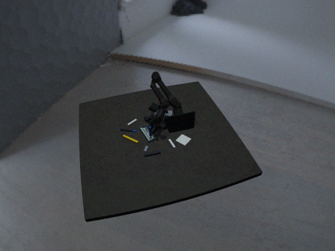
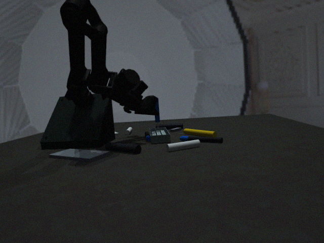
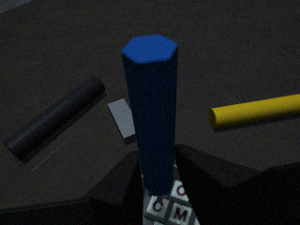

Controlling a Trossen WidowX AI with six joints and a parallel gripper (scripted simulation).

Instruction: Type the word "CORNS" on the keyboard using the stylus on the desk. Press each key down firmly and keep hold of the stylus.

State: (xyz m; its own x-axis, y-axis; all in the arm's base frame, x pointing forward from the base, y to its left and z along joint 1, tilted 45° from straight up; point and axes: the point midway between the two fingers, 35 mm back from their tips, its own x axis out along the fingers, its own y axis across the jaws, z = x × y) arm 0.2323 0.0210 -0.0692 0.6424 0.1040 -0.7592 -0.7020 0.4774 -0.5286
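The blue stylus (image 1: 149, 130) (image 2: 157, 118) (image 3: 152, 103) stands nearly upright between the fingertips. My gripper (image 1: 152, 131) (image 2: 157, 111) (image 3: 157, 156) is shut on it, above the keyboard. The small keyboard (image 1: 146, 133) (image 2: 160, 138) has pale keys with dark letters. In the wrist view the C key (image 3: 157, 204), the M key (image 3: 180, 214) and part of an O key (image 3: 182, 187) show close to the stylus's lower end. The stylus's tip is hidden in the wrist view; I cannot tell whether it touches a key.
A yellow stick (image 1: 130, 138) (image 2: 200, 132) (image 3: 258, 111), a blue-tipped black pen (image 1: 126, 130) (image 2: 206, 139) and a white stick (image 1: 132, 122) (image 2: 183, 145) lie beside the keyboard. A grey block (image 1: 146, 148) (image 3: 123, 118) and black cylinder (image 1: 152, 153) (image 3: 56, 114) lie past its end.
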